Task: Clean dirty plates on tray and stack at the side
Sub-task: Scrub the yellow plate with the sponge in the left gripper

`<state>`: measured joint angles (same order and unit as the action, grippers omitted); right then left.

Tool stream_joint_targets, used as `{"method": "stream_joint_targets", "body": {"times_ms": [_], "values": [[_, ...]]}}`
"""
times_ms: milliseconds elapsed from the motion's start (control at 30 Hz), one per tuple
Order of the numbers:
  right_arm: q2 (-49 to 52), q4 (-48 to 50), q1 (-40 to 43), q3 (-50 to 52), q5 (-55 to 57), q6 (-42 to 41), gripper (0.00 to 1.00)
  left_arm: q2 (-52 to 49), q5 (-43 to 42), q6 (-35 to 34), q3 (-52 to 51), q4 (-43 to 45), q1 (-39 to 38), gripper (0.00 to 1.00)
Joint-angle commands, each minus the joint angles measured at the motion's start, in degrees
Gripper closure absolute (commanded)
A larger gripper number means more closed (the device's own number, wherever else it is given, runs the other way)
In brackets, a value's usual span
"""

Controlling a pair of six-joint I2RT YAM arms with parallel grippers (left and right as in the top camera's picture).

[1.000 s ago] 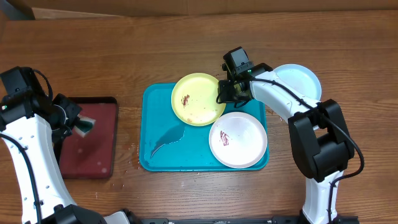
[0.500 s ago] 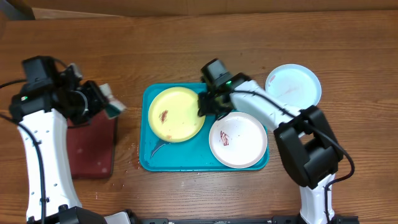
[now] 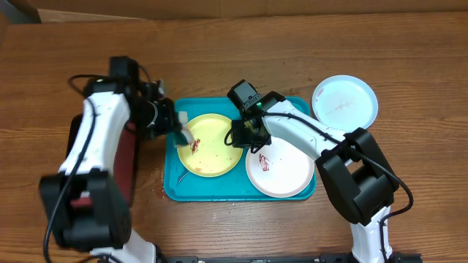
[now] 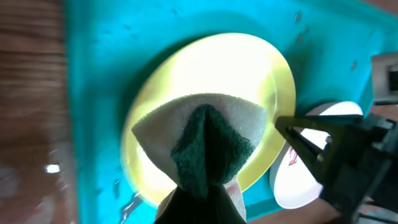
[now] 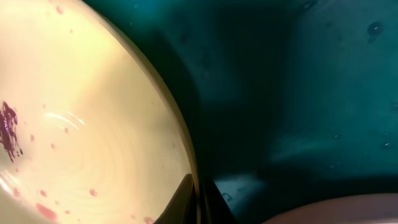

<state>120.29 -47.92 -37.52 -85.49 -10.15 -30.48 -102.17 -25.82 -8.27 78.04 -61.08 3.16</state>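
**Pinching a plate rim, sponge on the other side**

The right gripper (image 3: 245, 136) is pressed together on the rim of the yellow-green plate (image 3: 213, 152), which lies in the turquoise tray (image 3: 219, 192). Across the plate from it, the left gripper (image 3: 175, 124) is clamped on a green-and-white sponge (image 4: 205, 144) poised over the plate's far edge, next to a reddish smudge (image 3: 194, 143); whether the sponge touches cannot be told. Just beside the right gripper, also in the tray, sits the white plate (image 3: 287, 166). Farther out behind that arm, the light blue plate (image 3: 345, 98) rests on the brown wooden table (image 3: 219, 51). A dark red tray (image 3: 126, 174) lies beneath the left arm.
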Motion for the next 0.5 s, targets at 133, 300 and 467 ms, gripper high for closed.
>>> {"method": "stream_joint_targets", "body": {"times_ms": [133,300,467], "values": [[-0.5,0.0,-3.5,0.0,2.0,-2.8,0.96,-5.0,-4.4,3.5,-0.1,2.4,-4.3,0.96],[-0.5,0.4,-3.5,0.0,2.6,-2.8,0.96,-7.4,-1.7,0.6,-0.1,2.8,-5.7,0.96],[-0.5,1.0,-3.5,0.0,2.7,-2.8,0.96,-10.8,0.9,-0.5,-0.1,2.8,-7.4,0.96]]}}
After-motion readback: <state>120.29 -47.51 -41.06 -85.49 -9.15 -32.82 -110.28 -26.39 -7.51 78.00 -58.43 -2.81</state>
